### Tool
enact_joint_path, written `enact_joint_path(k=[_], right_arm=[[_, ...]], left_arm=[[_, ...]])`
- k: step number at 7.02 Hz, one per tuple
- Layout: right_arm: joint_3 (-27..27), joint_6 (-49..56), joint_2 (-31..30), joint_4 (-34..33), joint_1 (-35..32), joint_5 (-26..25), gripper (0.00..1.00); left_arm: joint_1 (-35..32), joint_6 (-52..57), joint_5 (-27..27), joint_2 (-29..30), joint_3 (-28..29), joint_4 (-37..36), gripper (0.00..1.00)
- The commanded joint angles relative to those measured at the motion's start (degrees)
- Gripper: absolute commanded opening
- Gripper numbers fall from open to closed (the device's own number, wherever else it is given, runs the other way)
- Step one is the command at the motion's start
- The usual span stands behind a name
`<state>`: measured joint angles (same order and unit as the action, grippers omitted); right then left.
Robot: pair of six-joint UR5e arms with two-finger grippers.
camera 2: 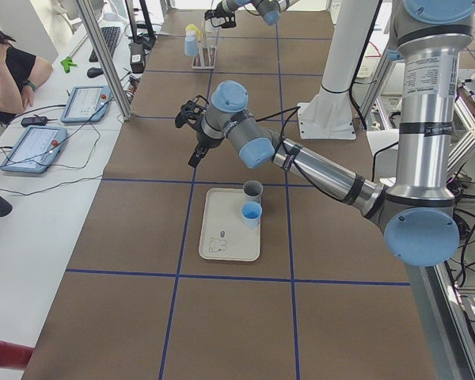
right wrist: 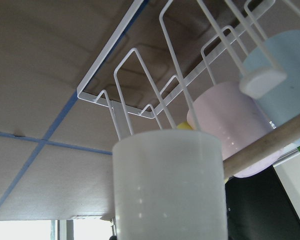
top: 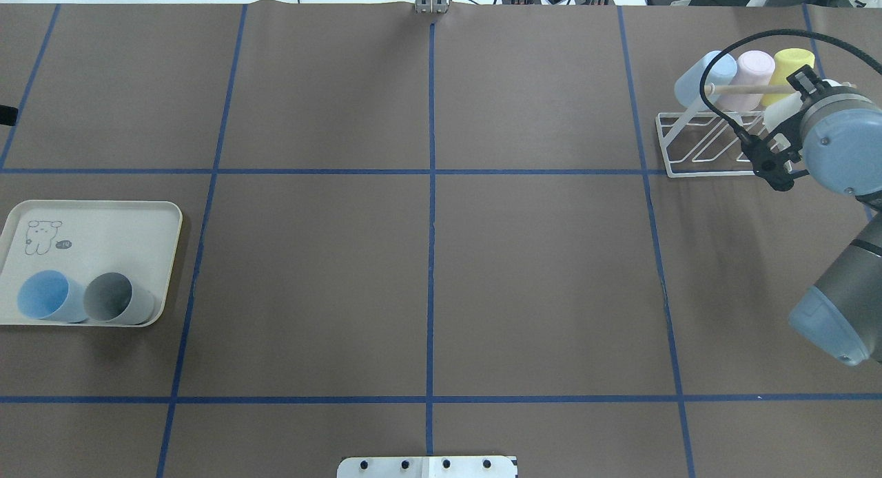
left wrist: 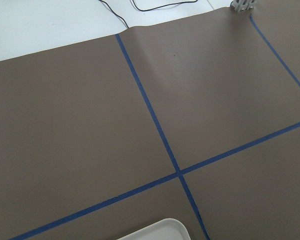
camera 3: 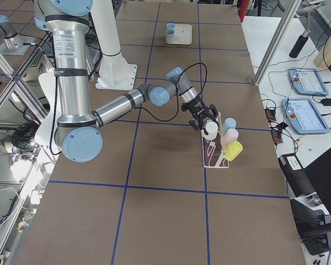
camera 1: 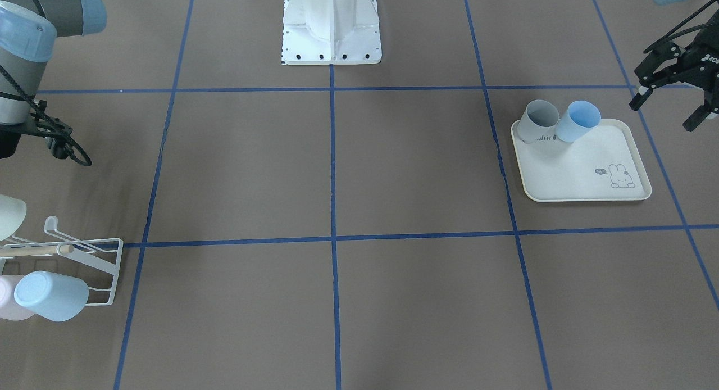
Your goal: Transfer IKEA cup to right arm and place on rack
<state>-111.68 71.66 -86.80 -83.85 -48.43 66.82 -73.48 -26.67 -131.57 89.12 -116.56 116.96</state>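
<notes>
My right gripper (camera 3: 205, 124) is shut on a white cup (right wrist: 170, 190) and holds it over the white wire rack (top: 696, 164), beside the wooden dowel (top: 744, 89). The cup also shows at the left edge of the front-facing view (camera 1: 8, 216). A light-blue cup (top: 692, 82), a pink cup (top: 751, 68) and a yellow cup (top: 792, 61) hang on the rack. My left gripper (camera 1: 663, 114) is open and empty, in the air behind the cream rabbit-print tray (camera 1: 590, 171). A grey cup (camera 1: 539, 120) and a blue cup (camera 1: 578, 120) stand on that tray.
The robot's white base plate (camera 1: 331, 41) is at the table's near middle edge. Blue tape lines divide the brown table. Operators' tablets (camera 3: 306, 83) lie on the white bench beyond the rack.
</notes>
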Motion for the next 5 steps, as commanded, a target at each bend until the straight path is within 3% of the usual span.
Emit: enact_joint_path(k=[1, 2, 5], right_arm=[[1.2, -0.2, 0.3, 0.0, 0.6, -1.4, 0.18], [1.5, -0.3, 0.4, 0.0, 0.9, -1.9, 0.21], [3.2, 0.1, 1.7, 0.0, 2.3, -3.8, 0.39]], left_arm=[[0.0, 0.0, 0.0, 0.0, 0.0, 0.0, 1.00], [-0.1, 0.0, 0.0, 0.0, -0.1, 0.0, 1.00], [0.0, 0.0, 0.0, 0.0, 0.0, 0.0, 1.00]])
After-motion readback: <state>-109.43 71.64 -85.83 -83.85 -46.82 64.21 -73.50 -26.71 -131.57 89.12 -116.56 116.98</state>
